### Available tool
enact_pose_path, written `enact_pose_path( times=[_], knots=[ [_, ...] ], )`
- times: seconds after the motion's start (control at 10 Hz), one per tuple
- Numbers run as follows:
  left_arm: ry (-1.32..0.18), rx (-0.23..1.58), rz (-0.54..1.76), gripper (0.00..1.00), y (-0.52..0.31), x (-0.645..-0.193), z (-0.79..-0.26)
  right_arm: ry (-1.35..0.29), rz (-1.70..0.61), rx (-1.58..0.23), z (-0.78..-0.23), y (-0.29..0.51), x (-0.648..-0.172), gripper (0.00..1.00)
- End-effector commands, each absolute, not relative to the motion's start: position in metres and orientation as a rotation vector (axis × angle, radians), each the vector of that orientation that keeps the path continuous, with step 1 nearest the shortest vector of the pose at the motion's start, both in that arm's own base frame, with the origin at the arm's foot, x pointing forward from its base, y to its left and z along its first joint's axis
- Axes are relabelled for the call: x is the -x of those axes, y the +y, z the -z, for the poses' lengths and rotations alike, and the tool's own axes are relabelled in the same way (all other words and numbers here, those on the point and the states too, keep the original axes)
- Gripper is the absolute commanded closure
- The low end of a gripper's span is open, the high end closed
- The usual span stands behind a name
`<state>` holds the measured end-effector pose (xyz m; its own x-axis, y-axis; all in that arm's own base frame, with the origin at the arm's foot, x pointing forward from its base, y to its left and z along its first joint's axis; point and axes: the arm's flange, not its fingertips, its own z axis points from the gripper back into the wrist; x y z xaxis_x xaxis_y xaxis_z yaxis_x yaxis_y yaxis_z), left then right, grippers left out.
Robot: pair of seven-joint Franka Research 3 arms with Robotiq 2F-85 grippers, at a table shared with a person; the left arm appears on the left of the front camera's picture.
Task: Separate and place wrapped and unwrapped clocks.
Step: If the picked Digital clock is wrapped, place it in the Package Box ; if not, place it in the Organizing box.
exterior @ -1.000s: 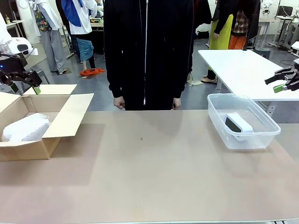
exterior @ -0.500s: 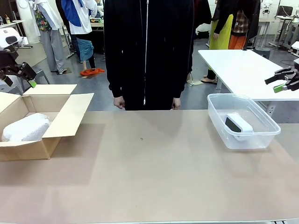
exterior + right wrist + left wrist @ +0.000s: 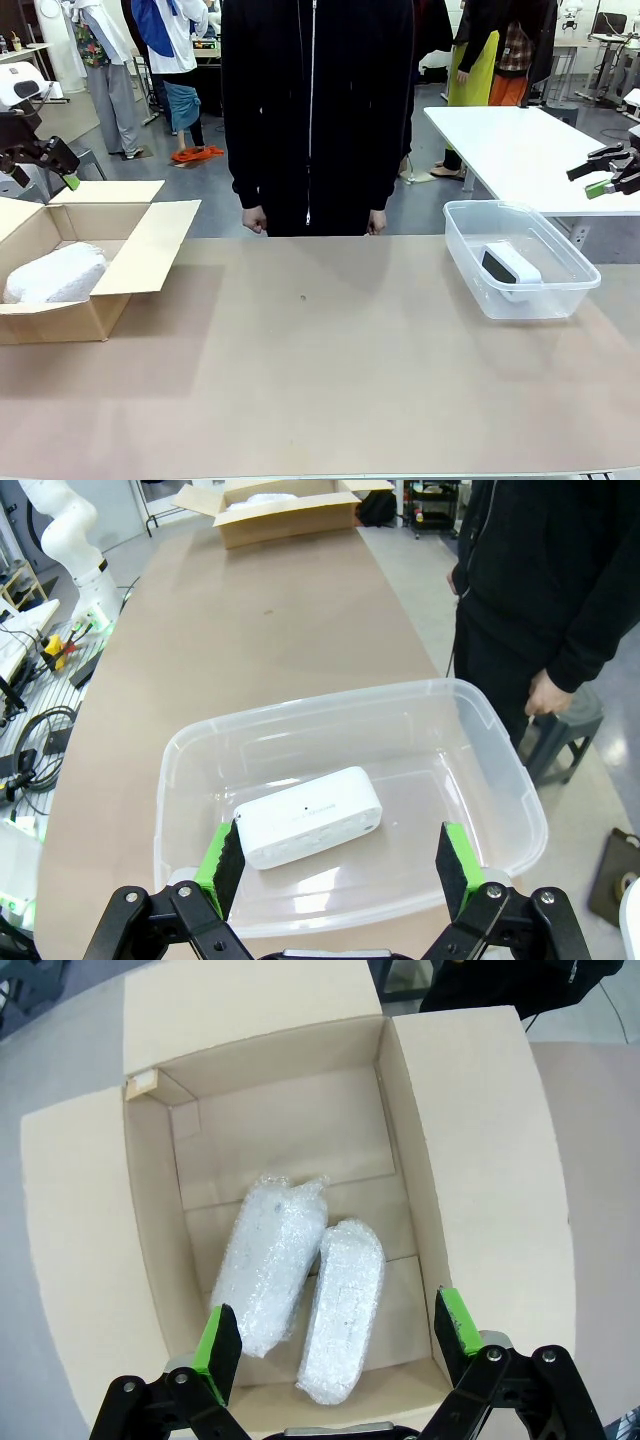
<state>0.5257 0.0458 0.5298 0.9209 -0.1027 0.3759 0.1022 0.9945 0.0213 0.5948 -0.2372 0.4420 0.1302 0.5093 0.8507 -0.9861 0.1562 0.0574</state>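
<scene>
Two bubble-wrapped clocks are lying side by side and touching on the floor of an open cardboard box [image 3: 280, 1110], which is sitting at the left edge of the worktop [image 3: 330, 370] with its flaps folded outward. In the left wrist view the longer wrapped clock [image 3: 268, 1265] is lying a little tilted, and the shorter wrapped clock [image 3: 343, 1308] is lying against its side, nearer the box wall by the green pads. From the front, one white bundle is showing over the box's near wall.

The left pincer [image 3: 335, 1330] is hanging above the box with its fingers spread wide, pinching nothing.

A bare white clock [image 3: 308, 816] is lying flat in a clear plastic tub [image 3: 500, 780] near the right edge of the worktop, toward the far right corner; its dark face is showing in the front view. The right pincer [image 3: 338, 855] is hanging above the tub, spread wide too and touching nothing.

A person in a black zipped jacket [image 3: 315, 100] is standing at the far edge, fists hanging just above the worktop.
</scene>
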Motion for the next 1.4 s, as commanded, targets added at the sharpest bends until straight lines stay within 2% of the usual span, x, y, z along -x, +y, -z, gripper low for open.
enact_pose_path(
  times=[0.0, 1.3],
  knots=[
    [-0.386, -0.001, 0.106, 0.0, 0.0456, -0.5257, -0.5298, -0.806, -1.252, -0.763, -0.4412, -0.2352, -0.5949, 0.0],
    [-0.386, -0.001, 0.106, 0.0, 0.0456, -0.5257, -0.5298, -0.806, -1.252, -0.763, -0.4412, -0.2352, -0.5949, 0.0]
  ],
)
